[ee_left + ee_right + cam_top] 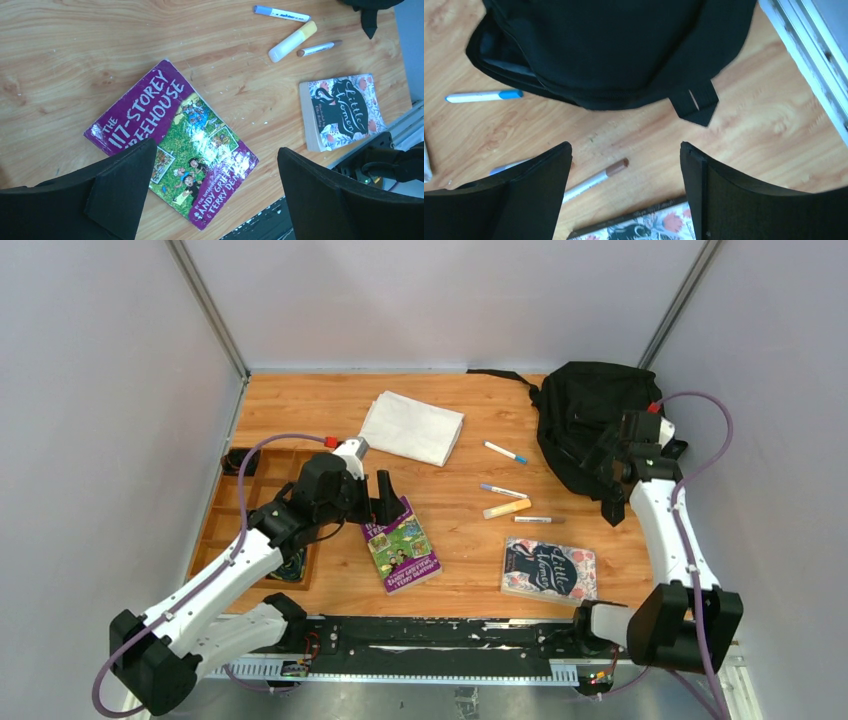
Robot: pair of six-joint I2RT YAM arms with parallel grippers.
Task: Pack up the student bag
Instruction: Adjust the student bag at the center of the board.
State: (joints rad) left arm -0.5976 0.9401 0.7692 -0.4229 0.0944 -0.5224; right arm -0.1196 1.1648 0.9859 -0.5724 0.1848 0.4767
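Observation:
The black student bag (590, 415) lies at the back right of the table, and its lower edge and a strap tab fill the top of the right wrist view (614, 45). My right gripper (613, 502) is open and empty over the front right part of the bag (625, 155), behind a brown-capped marker (596, 179) and the Little Women book (644, 227). My left gripper (375, 502) is open and empty (217, 165), hovering over the purple Treehouse book (170, 135), which lies flat (402, 548).
A folded white cloth (412, 427) lies at the back centre. A blue-capped marker (506, 452), a purple one (502, 490), a yellow highlighter (507, 508) and the brown marker (539, 519) lie mid-table. The Little Women book (549, 571) is front right. A wooden organiser tray (225, 515) stands at the left.

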